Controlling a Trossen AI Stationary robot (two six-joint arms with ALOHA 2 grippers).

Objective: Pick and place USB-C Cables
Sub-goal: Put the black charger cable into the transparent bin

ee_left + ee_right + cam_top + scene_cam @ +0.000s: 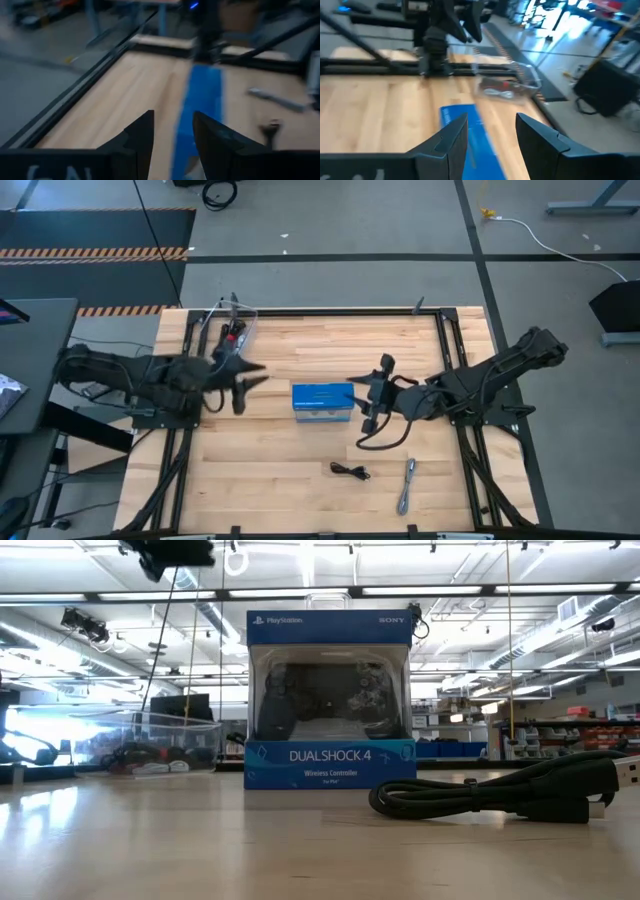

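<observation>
Near the front edge, two USB-C cables (pixel 350 471), both grippers (pixel 243 383) apparently open, empty, well apart.

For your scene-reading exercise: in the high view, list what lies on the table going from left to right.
Clear tub → left gripper → blue box → right gripper → silver cable. The black cable sits below box and gripper, so it is left out.

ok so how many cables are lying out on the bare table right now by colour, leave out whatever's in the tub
black cable: 1
silver-grey cable: 1
total: 2
</observation>
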